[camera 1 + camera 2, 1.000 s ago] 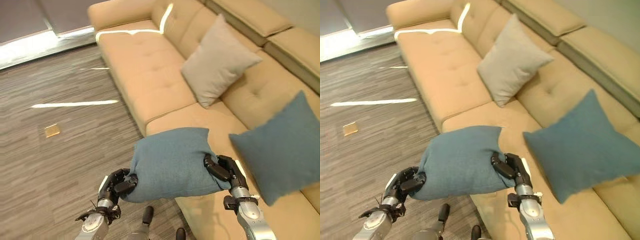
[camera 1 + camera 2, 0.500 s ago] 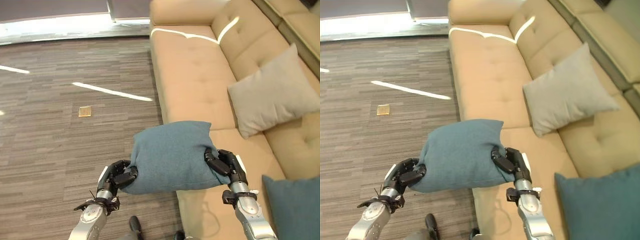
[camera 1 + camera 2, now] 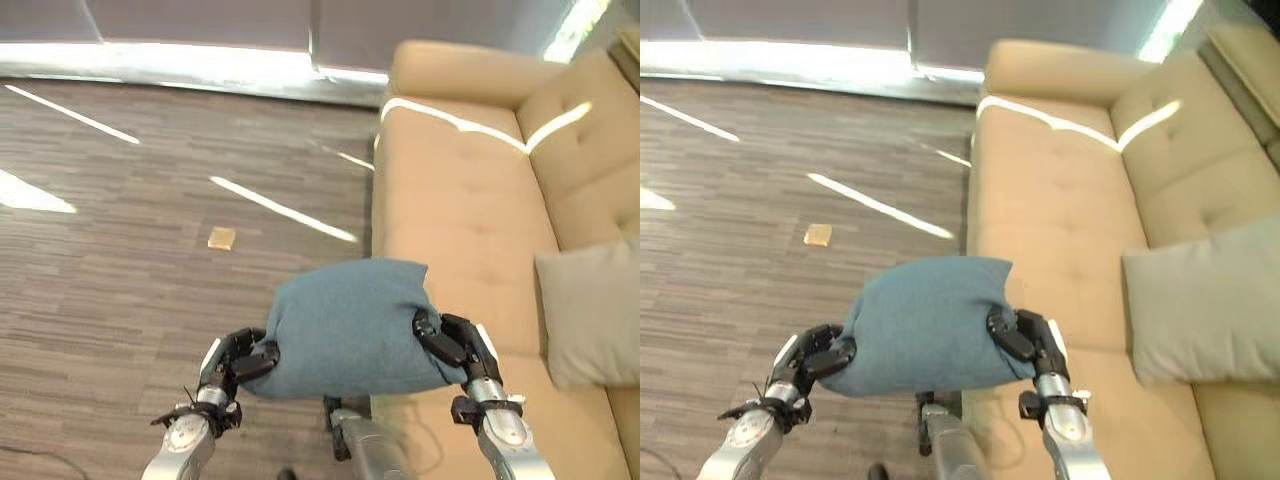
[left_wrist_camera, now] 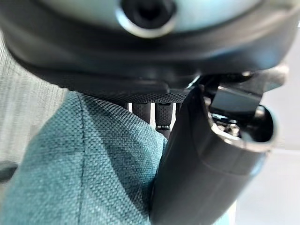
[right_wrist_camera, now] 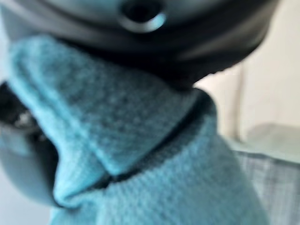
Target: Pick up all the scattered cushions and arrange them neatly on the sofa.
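The robot holds a blue cushion (image 3: 348,328) up in front of itself, between its two hands, off the floor and off the seat. The left hand (image 3: 238,362) grips the cushion's lower left corner, its dark fingers curled into the fabric; in the left wrist view the thumb (image 4: 206,168) presses against the teal weave of the same cushion, with fingers showing behind the cloth. The right hand (image 3: 452,343) clamps the cushion's right edge, fingers wrapped over the front so that the fabric bunches around them, and the right wrist view shows folded blue cloth pinched close under the palm. The cushion hangs over the boundary between the grey striped floor (image 3: 120,260) and the front edge of the tan sofa (image 3: 450,210), its right part above the seat and its left part above the floor. The sofa runs along the right side, with a tufted seat, a rounded armrest (image 3: 465,72) at the far end and a padded back on the right. A grey cushion (image 3: 590,310) leans against the sofa back at the right edge, well apart from the blue one. On the floor to the left, well away from the sofa, lies a small tan square (image 3: 221,238). Bright streaks of light cross the floor and the sofa's seat.
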{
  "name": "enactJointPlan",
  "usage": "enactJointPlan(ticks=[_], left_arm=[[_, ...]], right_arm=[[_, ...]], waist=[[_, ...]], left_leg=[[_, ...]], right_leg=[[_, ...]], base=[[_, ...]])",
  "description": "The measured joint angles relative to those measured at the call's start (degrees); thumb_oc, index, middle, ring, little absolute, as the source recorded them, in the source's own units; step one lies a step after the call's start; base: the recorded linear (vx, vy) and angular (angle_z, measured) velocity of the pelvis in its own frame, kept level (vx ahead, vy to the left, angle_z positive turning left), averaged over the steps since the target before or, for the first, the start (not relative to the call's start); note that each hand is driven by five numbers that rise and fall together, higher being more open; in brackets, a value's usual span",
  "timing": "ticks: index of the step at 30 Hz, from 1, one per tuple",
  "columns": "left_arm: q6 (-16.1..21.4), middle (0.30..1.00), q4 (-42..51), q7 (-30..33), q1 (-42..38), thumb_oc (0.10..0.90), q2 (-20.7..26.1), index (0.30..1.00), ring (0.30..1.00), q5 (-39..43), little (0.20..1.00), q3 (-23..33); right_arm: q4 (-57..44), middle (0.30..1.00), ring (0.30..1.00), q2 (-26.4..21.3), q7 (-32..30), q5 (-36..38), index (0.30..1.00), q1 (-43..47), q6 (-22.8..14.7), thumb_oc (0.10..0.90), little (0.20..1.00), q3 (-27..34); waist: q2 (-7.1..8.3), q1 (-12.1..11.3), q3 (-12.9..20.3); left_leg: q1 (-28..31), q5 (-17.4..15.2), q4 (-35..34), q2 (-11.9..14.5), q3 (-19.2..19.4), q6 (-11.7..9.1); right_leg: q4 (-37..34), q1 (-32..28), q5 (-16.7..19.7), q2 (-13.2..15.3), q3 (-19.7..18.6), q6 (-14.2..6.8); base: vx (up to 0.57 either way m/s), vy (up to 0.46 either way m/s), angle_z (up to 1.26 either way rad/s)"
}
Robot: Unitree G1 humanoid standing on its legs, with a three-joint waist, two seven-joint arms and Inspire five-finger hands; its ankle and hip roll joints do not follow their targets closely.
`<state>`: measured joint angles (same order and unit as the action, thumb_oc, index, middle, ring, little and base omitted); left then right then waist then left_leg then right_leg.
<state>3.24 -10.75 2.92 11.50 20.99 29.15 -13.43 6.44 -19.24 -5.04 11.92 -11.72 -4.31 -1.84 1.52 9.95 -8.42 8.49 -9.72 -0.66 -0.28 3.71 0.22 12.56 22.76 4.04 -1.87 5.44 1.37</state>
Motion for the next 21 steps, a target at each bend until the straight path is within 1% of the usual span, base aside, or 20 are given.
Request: enactJointPlan(ticks=[1,2,3,4,6,7,8,9,10,11,12,13,14,15,16,17,18,19,20,21], left_arm=[[-0.1,0.300,0.1,0.0,-0.3,0.400,-0.3,0.300,0.300,0.0,0.300,0.0],[-0.1,0.300,0.1,-0.1,-0.6,0.400,-0.2,0.300,0.300,0.0,0.300,0.0],[-0.2,0.300,0.1,-0.2,-1.0,0.400,-0.1,0.300,0.300,0.0,0.300,0.1],[-0.2,0.300,0.4,-0.3,-1.2,0.400,-0.1,0.300,0.300,0.0,0.300,0.4],[-0.2,0.300,0.5,-0.6,-1.5,0.400,-0.4,0.300,0.300,0.0,0.300,0.4],[-0.1,0.300,0.7,-0.7,-1.6,0.400,-0.3,0.300,0.300,0.0,0.300,0.5],[-0.1,0.300,0.8,-0.7,-1.7,0.400,-0.1,0.300,0.300,0.0,0.300,0.5],[-0.1,0.300,0.8,-1.0,-2.1,0.400,-0.1,0.300,0.300,0.0,0.300,0.4],[-0.1,0.300,0.9,-1.1,-2.3,0.400,0.0,0.300,0.300,0.0,0.300,0.4],[-0.1,0.300,0.9,-1.1,-2.4,0.400,0.1,0.300,0.300,0.0,0.300,0.4],[-0.6,0.300,0.7,-1.1,-2.5,0.400,0.3,0.300,0.300,0.0,0.300,0.4],[-0.9,0.300,0.5,-1.1,-2.5,0.400,0.3,0.300,0.300,0.0,0.300,0.4],[-1.0,0.300,0.5,-1.1,-2.5,0.400,0.4,0.300,0.300,0.0,0.300,0.4],[-1.1,0.300,0.4,-1.1,-2.5,0.400,0.5,0.300,0.300,0.0,0.300,0.3],[-1.4,0.300,0.3,-1.1,-2.4,0.400,0.9,0.300,0.300,0.0,0.300,0.2],[-1.4,0.300,0.3,-1.1,-2.3,0.400,1.0,0.300,0.300,0.0,0.300,0.1],[-1.6,0.300,0.3,-1.1,-2.3,0.400,1.2,0.300,0.300,0.0,0.300,0.1],[-1.6,0.300,0.4,-1.1,-2.1,0.400,0.8,0.300,0.300,0.0,0.300,-0.2],[-1.6,0.300,0.4,-1.1,-2.3,0.400,0.7,0.300,0.300,0.0,0.300,-0.1],[-1.6,0.300,0.4,-1.1,-2.5,0.400,1.1,0.300,0.300,0.0,0.300,0.2]], right_arm=[[0.0,0.300,0.300,-0.2,0.0,0.0,0.300,0.8,0.0,0.400,0.300,0.2],[0.0,0.300,0.300,-0.3,0.1,0.0,0.300,1.1,0.0,0.400,0.300,0.3],[0.0,0.300,0.300,-0.2,0.1,0.0,0.300,1.4,0.0,0.400,0.300,0.3],[-0.4,0.300,0.300,-0.5,0.1,0.1,0.300,1.7,0.0,0.400,0.300,0.4],[-0.5,0.300,0.300,-0.4,0.1,0.6,0.300,2.2,-0.1,0.400,0.300,0.6],[-0.5,0.300,0.300,-0.4,0.0,0.8,0.300,2.2,-0.1,0.400,0.300,0.7],[-0.7,0.300,0.300,-0.2,0.0,0.9,0.300,2.2,-0.2,0.400,0.300,0.8],[-0.6,0.300,0.300,-0.1,-0.1,0.9,0.300,2.1,-0.2,0.400,0.300,1.3],[-0.6,0.300,0.300,-0.1,-0.2,1.0,0.300,2.1,-0.2,0.400,0.300,1.3],[-0.6,0.300,0.300,0.0,-0.2,1.0,0.300,2.1,-0.2,0.400,0.300,1.3],[-0.2,0.300,0.300,0.1,-0.3,0.9,0.300,2.3,-0.2,0.400,0.300,1.2],[0.0,0.300,0.300,0.1,-0.3,0.9,0.300,2.3,-0.2,0.400,0.300,1.1],[0.0,0.300,0.300,0.1,-0.3,0.9,0.300,2.3,-0.2,0.400,0.300,1.1],[0.0,0.300,0.300,0.1,-0.3,0.9,0.300,2.4,-0.2,0.400,0.300,1.3],[0.0,0.300,0.300,0.2,-0.3,0.9,0.300,1.9,-0.1,0.400,0.300,1.1],[0.0,0.300,0.300,0.2,-0.3,0.8,0.300,1.6,-0.1,0.400,0.300,1.1],[0.0,0.300,0.300,0.2,-0.3,0.8,0.300,1.4,-0.1,0.400,0.300,1.1],[-0.1,0.300,0.300,-0.1,-0.3,0.7,0.300,1.4,-0.1,0.400,0.300,1.1],[-0.2,0.300,0.300,0.0,-0.3,0.7,0.300,1.4,-0.1,0.400,0.300,1.0],[-0.1,0.300,0.300,0.1,-0.3,0.6,0.300,1.6,-0.1,0.400,0.300,0.5]], waist=[[-0.19,0.3,0.3],[0.00,0.6,0.3],[1.02,0.5,0.2],[2.04,0.2,0.3],[2.81,0.2,0.1],[3.32,0.3,0.2],[4.11,0.6,0.4],[4.58,0.6,0.4],[5.20,0.3,0.5],[5.57,0.3,0.7],[5.95,0.2,0.6],[5.95,-0.1,0.6],[5.83,-0.4,0.5],[5.75,-0.9,0.4],[5.61,-1.4,0.3],[5.56,-1.4,0.3],[5.38,-1.4,0.4],[4.10,-1.5,0.7],[3.74,-1.2,0.8],[3.86,-1.4,0.8]], left_leg=[[-0.9,0.0,4.5,1.8,0.6,-1.0],[-2.5,-0.5,9.8,2.7,1.2,-2.5],[-6.3,-1.0,19.0,3.1,2.1,-4.9],[-12.3,-1.0,32.1,3.7,2.0,-7.5],[-18.0,-0.8,40.6,4.3,1.8,-7.7],[-20.2,-1.1,41.8,4.5,2.2,-7.2],[-23.4,-1.1,39.4,4.5,2.1,-6.8],[-25.5,-1.4,36.4,4.6,2.2,-6.3],[-26.3,-1.5,30.6,4.5,2.2,-5.2],[-26.8,-0.7,23.8,4.6,2.1,-4.0],[-28.4,2.2,15.5,4.8,1.7,-3.5],[-28.8,4.1,10.6,5.0,0.7,-4.0],[-29.4,5.6,8.1,4.9,0.1,-4.7],[-30.0,7.3,7.2,4.9,-0.1,-4.6],[-30.3,8.7,7.8,4.6,-0.1,-2.8],[-29.7,9.2,8.2,4.1,0.2,-1.9],[-28.6,9.2,8.7,3.2,0.6,-1.8],[-25.9,10.3,6.7,2.3,0.6,-0.9],[-24.5,14.5,5.4,2.1,1.0,0.8],[-23.2,15.5,4.8,1.9,2.3,1.6]], right_leg=[[-1.7,-2.8,-0.5,-1.5,0.9,1.6],[-3.3,-4.8,-0.6,-2.0,0.9,2.1],[-4.9,-6.8,-0.5,-1.9,0.6,3.0],[-7.3,-9.7,0.0,-2.0,0.2,3.8],[-9.9,-13.2,-0.5,-2.3,-0.8,3.4],[-11.1,-14.4,-0.7,-2.3,-1.0,2.9],[-12.3,-16.4,-0.8,-2.4,-1.3,2.8],[-13.6,-17.4,-1.5,-2.6,-1.8,2.2],[-14.8,-18.2,-2.0,-2.6,-2.4,1.5],[-15.1,-18.4,-2.2,-2.6,-2.6,0.9],[-15.6,-19.4,-1.9,-3.0,-3.1,1.5],[-16.5,-20.6,-2.2,-3.3,-3.7,1.1],[-17.0,-21.4,-2.4,-3.6,-4.1,0.8],[-17.2,-22.1,-2.7,-4.0,-4.5,0.9],[-17.5,-24.2,-3.7,-4.0,-5.1,0.9],[-17.5,-25.3,-4.6,-3.8,-5.2,0.7],[-17.4,-26.5,-5.6,-3.4,-5.7,0.3],[-15.9,-27.5,-7.6,-3.4,-6.9,0.1],[-14.3,-27.4,-8.5,-3.1,-7.7,-0.2],[-11.9,-26.8,-9.5,-2.6,-7.9,-0.9]], base=[[0.25,-0.143,0.22],[0.16,-0.113,0.14],[0.14,-0.106,-0.10],[0.14,-0.094,-0.19],[0.12,-0.056,-0.20],[0.20,0.039,-0.19],[0.30,0.081,-0.17],[0.24,0.080,-0.18],[0.16,0.089,-0.18],[0.21,0.140,-0.25],[0.21,0.141,-0.26],[0.29,0.222,-0.26],[0.16,0.127,-0.32],[0.36,0.299,-0.39],[0.30,0.260,-0.38],[0.29,0.259,-0.32],[0.21,0.236,-0.33],[0.18,0.242,-0.42],[0.22,0.309,-0.51],[0.09,0.160,-0.50]])
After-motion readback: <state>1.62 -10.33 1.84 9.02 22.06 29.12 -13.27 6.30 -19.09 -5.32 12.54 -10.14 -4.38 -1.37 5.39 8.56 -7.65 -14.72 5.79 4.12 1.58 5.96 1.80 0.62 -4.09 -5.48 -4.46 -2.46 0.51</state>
